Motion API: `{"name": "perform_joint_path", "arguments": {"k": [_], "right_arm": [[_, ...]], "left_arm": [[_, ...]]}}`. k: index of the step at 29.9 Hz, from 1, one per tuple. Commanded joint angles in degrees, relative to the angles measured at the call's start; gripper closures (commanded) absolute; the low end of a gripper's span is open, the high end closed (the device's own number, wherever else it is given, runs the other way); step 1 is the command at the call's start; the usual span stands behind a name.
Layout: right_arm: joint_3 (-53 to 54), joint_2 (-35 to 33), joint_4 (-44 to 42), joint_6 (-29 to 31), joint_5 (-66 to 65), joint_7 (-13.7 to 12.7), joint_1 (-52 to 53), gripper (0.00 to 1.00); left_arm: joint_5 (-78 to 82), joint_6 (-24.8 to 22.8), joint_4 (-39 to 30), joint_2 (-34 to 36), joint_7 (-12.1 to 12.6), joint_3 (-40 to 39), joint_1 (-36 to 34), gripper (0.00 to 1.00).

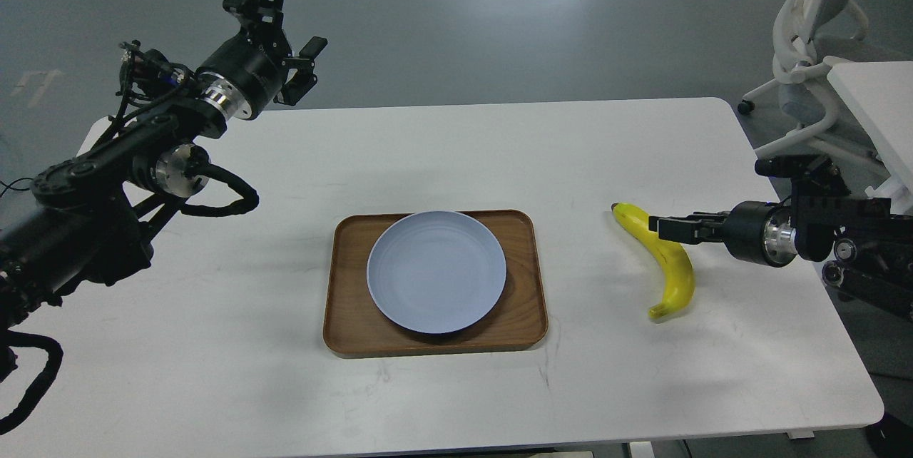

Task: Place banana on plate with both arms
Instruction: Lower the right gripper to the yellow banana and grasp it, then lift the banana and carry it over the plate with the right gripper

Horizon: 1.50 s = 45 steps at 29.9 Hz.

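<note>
One white counter (442, 158) spreads out before us, and on it one brown wooden tray (349, 315), one pale blue-grey plate (436, 271) sitting inside that tray, and one yellow banana (674, 280) lying well to the right of the tray, flat on the counter. We've got two arms in play. Our left tool (285, 30) is raised over the far left corner, its fingers spread wide with nothing between them. Our right tool (667, 227) reaches in low, its tip right at the banana's upper half; we cannot tell whether it's closed on it.
</note>
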Motion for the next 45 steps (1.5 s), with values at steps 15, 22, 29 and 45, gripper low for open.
{"name": "perform_joint_path", "arguments": {"k": [15,22,29,45], "right_arm": [[-6.1,5.5,-3.1,-3.0,-2.3,0.6,-1.3,0.45],[-6.6,7.3,-6.0,-9.7,-9.7,4.1,-0.6,0.83],[-7.0,9.6,-6.1,-10.4,-10.6,7.3,6.6,0.86],[-29.1,34.2,-15.3,-14.0,-14.2,12.8,23.6,0.87]], "left_arm": [[0.0,-0.1,0.0,2.7,0.3,0.0,0.0,0.02],[0.0,0.4,0.0,2.7,2.0,-0.1,-0.2,0.02],[0.2,0.5,0.0,2.5,1.6,0.3,0.0,0.02],[0.2,0.4,-0.4,3.2,1.8,0.6,0.0,0.02]]}}
